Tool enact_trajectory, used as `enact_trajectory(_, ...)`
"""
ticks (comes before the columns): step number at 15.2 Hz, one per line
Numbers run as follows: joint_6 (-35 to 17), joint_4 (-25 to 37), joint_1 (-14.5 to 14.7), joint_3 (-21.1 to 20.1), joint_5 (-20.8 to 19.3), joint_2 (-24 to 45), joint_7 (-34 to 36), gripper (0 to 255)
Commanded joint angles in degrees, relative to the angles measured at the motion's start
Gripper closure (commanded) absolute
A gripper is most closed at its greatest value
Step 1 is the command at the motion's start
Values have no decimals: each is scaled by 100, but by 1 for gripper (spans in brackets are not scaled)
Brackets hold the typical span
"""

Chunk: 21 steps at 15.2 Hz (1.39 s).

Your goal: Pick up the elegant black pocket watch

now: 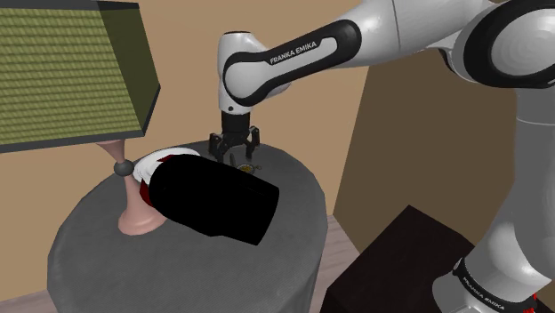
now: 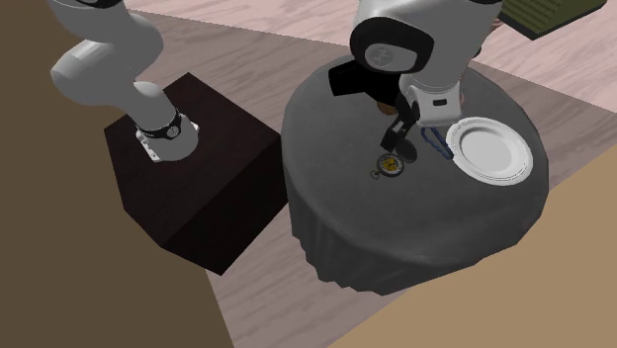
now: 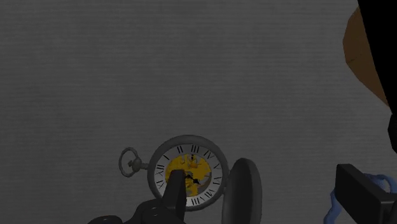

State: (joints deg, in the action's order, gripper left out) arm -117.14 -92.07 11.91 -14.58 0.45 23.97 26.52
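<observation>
End effector [image 1: 235,144] hovers spread wide and empty just above the open pocket watch [image 3: 189,172], lying face-up near the middle of the table [image 2: 445,213], seemingly aligned to descend and clamp its case

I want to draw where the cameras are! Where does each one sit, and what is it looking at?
Shoulder view: beside the stand, looking down over the round grey table; shows the white arm and the gripper above the pocket watch.
Second exterior view: high up, looking steeply down at the table, the white plate and the stand; shows the arm and gripper.
Wrist view: on the hand, looking down at the watch; shows two black fingers, apart.
Shared: all three show the watch on the table.
</observation>
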Motion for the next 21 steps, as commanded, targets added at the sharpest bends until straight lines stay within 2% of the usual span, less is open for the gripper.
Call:
enact_trajectory(1, -178, -109, 8, 6, -14, 68, -1, 0)
enact_trajectory(3, -178, -109, 8, 6, -14, 68, -1, 0)
enact_trajectory(4, -183, -116, 5, 7, -12, 66, -5, 255)
enact_trajectory(13, -178, -109, 8, 6, -14, 68, -1, 255)
enact_trajectory(21, 359, 255, 0, -15, 20, -111, 19, 255)
